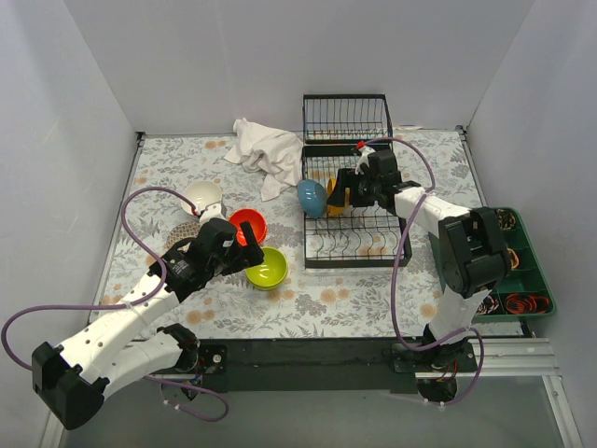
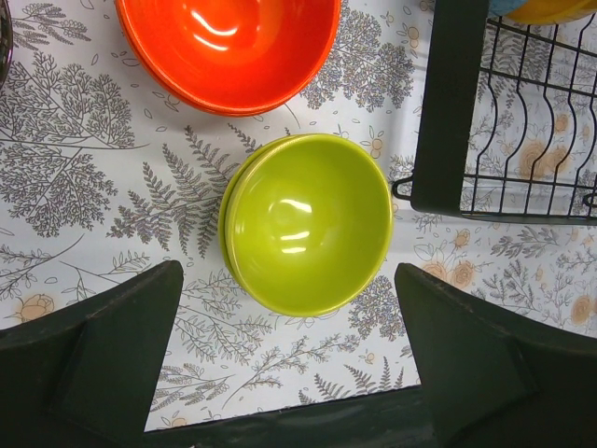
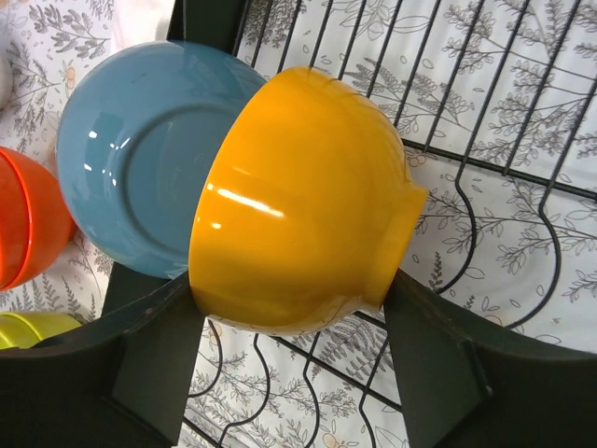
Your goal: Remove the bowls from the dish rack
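The black wire dish rack [image 1: 353,238] stands right of centre. A yellow bowl [image 3: 298,196] stands on edge in it, with a blue bowl [image 3: 140,159] leaning behind it at the rack's left edge [image 1: 312,197]. My right gripper [image 3: 294,336] reaches into the rack, and its fingers [image 3: 154,345] press the yellow bowl's rim on one side and its foot on the other. My left gripper [image 2: 289,327] hangs open just short of a green bowl [image 2: 306,222] standing upright on the table. Beyond that sits a red bowl [image 2: 229,47].
A white bowl [image 1: 203,196] and a dark patterned dish [image 1: 185,230] sit left of the red bowl. A crumpled white cloth [image 1: 266,149] lies at the back. A green compartment tray [image 1: 527,280] stands at the right edge. The rack's corner [image 2: 448,112] is close to the green bowl.
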Action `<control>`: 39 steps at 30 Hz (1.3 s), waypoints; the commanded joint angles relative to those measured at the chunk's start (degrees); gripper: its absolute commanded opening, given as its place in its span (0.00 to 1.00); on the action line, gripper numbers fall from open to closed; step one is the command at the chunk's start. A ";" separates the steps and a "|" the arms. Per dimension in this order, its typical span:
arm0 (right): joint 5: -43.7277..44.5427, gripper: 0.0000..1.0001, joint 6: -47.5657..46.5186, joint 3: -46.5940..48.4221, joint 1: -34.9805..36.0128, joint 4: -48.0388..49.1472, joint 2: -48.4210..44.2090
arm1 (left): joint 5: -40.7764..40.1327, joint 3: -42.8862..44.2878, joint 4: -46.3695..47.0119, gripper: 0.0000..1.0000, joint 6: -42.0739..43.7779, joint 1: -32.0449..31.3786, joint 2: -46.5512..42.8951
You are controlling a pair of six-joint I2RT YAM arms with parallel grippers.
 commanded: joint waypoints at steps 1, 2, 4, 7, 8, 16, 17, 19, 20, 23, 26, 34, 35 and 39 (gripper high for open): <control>1.29 0.54 -2.53 2.36 0.08 0.65 -1.49 | -1.43 0.57 0.15 0.98 0.75 0.25 -1.28; 1.73 0.48 -2.97 2.45 -0.01 0.65 -2.10 | -1.43 0.57 0.32 0.98 0.84 0.25 -1.19; 2.26 0.37 -3.32 2.62 0.08 -1.37 -2.72 | -1.43 0.57 0.59 0.98 0.93 0.25 -1.19; 4.10 0.26 -4.03 3.24 0.34 -3.22 -4.21 | -1.34 0.57 1.11 0.98 1.02 0.25 -1.10; 5.58 0.23 -4.20 3.33 0.43 -3.48 -5.17 | -1.17 0.66 1.20 0.98 1.10 0.25 -0.93; 13.86 0.11 -4.29 1.40 1.31 -7.08 -11.76 | -0.02 1.01 3.31 0.98 1.28 0.25 -0.57; 14.30 0.11 -4.12 0.96 1.40 -7.18 -12.56 | 0.59 1.01 3.66 0.98 1.28 0.25 -0.40; 13.34 0.09 -3.59 -0.97 1.40 -7.35 -15.44 | 1.29 1.19 5.07 0.98 1.19 0.25 -0.31; 12.55 0.09 -3.41 -1.67 1.48 -7.44 -16.51 | 1.64 1.10 5.77 0.98 1.28 0.25 -0.40; 8.00 0.09 -2.10 -4.22 1.48 -7.44 -21.08 | 3.75 0.66 9.54 0.98 1.46 0.25 -0.13; 2.64 0.08 -0.43 -6.60 1.31 -7.35 -25.91 | 6.39 0.31 14.37 0.98 1.90 0.25 0.74; -13.27 0.08 5.37 -12.66 1.48 -5.42 -37.78 | 12.28 0.75 29.67 0.98 4.70 0.25 4.96; -14.52 0.08 5.99 -13.80 1.40 -5.07 -38.66 | 13.67 1.01 30.99 0.98 4.97 0.25 6.27; -19.88 0.08 11.60 -17.57 1.49 -1.39 -42.87 | 19.39 2.77 38.45 0.98 5.76 0.25 10.13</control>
